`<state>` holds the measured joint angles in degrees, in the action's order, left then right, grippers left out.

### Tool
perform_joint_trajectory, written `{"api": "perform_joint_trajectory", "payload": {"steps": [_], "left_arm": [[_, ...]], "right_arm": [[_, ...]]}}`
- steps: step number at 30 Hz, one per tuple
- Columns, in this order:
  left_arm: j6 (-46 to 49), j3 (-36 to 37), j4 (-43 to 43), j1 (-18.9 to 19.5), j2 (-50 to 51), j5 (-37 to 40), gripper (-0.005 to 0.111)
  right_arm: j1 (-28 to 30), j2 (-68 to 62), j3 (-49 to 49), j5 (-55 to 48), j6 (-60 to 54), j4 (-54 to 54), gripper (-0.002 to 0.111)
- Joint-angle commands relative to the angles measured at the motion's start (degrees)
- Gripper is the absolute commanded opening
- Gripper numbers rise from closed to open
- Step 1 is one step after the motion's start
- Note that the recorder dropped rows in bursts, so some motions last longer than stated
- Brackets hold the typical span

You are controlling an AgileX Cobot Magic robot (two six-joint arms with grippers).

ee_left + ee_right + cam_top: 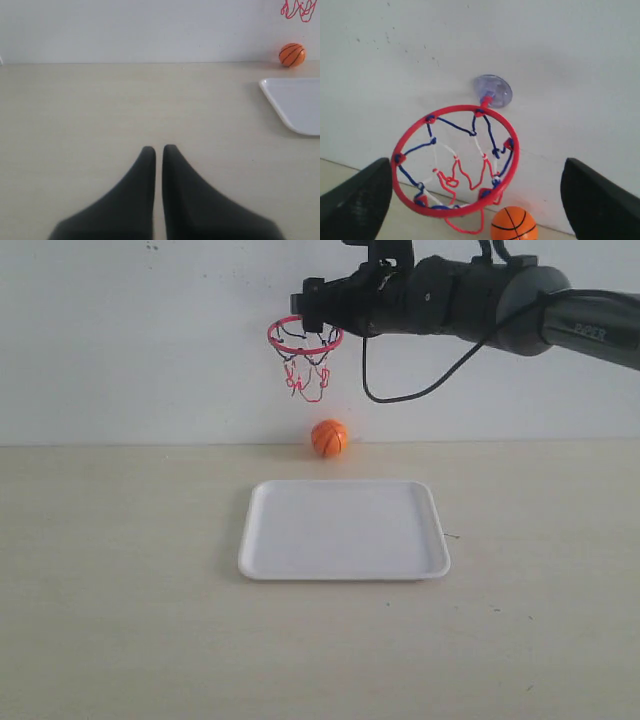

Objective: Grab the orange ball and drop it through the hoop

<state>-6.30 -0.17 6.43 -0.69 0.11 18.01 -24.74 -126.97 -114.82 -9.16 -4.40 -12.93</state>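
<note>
The orange ball (pixel 329 438) is right under the hoop (pixel 305 337), low against the white wall behind the tray; it rests on the table. The hoop's red ring (pixel 513 150) hangs from a clear suction cup (pixel 492 91) on the wall. My right gripper (pixel 312 300) is at rim height beside the hoop, open, its dark fingers (pixel 357 200) spread wide with nothing between them. In the right wrist view the ball (pixel 514 225) shows below the net. My left gripper (pixel 159 148) is shut and empty, low over the table far left of the ball (pixel 292 54).
A white tray (pixel 262 540) lies flat on the table in front of the ball, its corner (pixel 295 107) visible in the left wrist view. A black cable (pixel 395 395) loops down from the right arm in front of the wall.
</note>
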Motion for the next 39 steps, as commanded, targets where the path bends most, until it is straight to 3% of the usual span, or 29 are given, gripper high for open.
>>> {"api": "perform_joint_trajectory", "payload": {"steps": [1, 13, 26, 31, 39], "left_arm": [[-0.1, 0.17, -0.42, -0.53, -0.11, -0.23, 0.004], [0.0, 0.17, -0.42, -0.53, -0.11, -0.23, 0.004], [0.0, 0.17, -0.42, -0.53, -0.11, -0.23, 0.004], [0.0, 0.17, -0.42, -0.53, -0.11, -0.23, 0.004], [0.0, 0.17, -0.42, -0.53, -0.11, -0.23, 0.004]], "right_arm": [[1.67, 2.0, -0.47, -8.39, -2.24, 0.77, 0.085], [3.7, 4.12, -0.47, -28.59, -4.16, 6.22, 0.085], [3.69, 4.12, -0.47, -60.55, -9.74, 4.28, 0.085], [3.69, 6.13, 3.34, -60.81, -2.53, 9.86, 0.085], [3.59, 9.75, 18.23, -60.81, -2.54, 10.43, 0.085]]}}
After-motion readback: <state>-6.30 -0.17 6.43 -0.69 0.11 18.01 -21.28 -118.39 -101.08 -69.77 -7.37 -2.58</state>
